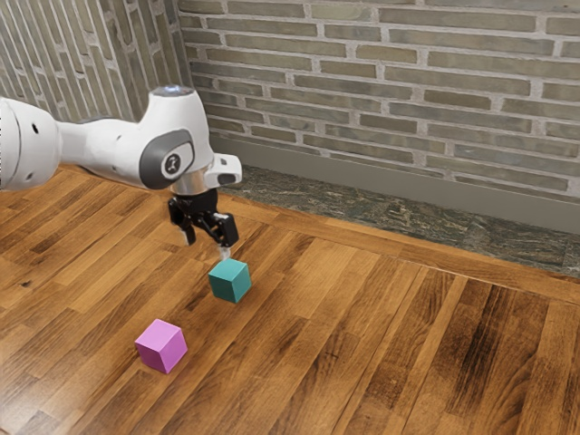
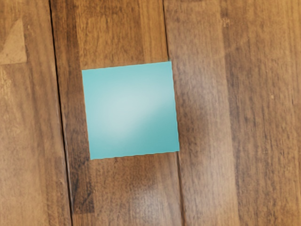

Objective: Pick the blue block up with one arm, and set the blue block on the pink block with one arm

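The wooden worktop (image 1: 408,344) runs off the near edge of the exterior view, and its planks lie bare across the whole of that view's right half, leaving wide room on that side. Nearest the camera, toward the exterior view's left, the pink block (image 1: 161,345) sits flat on the planks with free wood all around it. A little farther back and toward the exterior view's right lies the blue block (image 1: 229,280), more teal than blue. It also rests on the worktop, apart from the pink block with bare planks between them.

Just above the blue block hangs the hand (image 1: 207,243), its two black fingers pointing down, spread apart and holding nothing. The finger toward the exterior view's right ends close over the block's top, and the other stands off to the block's side. The white arm (image 1: 109,145) comes in low from the exterior view's left and bends down at the wrist.

In the wrist view the blue block (image 2: 130,109) shows its square top straight beneath the hand. It is lined up with the plank seams, and one seam passes under its edge.

Farther back the worktop ends at a grey stone strip (image 1: 381,208), with a brick wall (image 1: 390,82) rising behind it.
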Robot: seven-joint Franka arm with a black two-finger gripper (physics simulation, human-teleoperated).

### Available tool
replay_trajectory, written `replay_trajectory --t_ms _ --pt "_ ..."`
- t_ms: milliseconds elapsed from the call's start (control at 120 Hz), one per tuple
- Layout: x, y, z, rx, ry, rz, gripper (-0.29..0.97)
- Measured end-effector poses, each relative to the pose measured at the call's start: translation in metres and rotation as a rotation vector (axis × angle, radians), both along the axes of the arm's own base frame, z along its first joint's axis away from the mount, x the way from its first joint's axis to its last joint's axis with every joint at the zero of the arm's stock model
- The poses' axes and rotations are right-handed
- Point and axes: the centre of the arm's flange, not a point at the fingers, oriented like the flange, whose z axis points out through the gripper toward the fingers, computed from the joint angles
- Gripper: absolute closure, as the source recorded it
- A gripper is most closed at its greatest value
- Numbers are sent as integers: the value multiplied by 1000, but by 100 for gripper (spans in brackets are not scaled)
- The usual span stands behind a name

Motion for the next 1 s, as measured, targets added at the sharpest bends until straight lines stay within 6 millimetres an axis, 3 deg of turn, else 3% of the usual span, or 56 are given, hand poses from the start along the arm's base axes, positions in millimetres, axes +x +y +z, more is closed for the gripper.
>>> replay_trajectory --t_ms 200,383,1000 --pt "18 0 -17 7 -24 -2 0" --pt "35 7 -47 13 -10 7 0" --pt "45 9 -95 12 27 14 0"
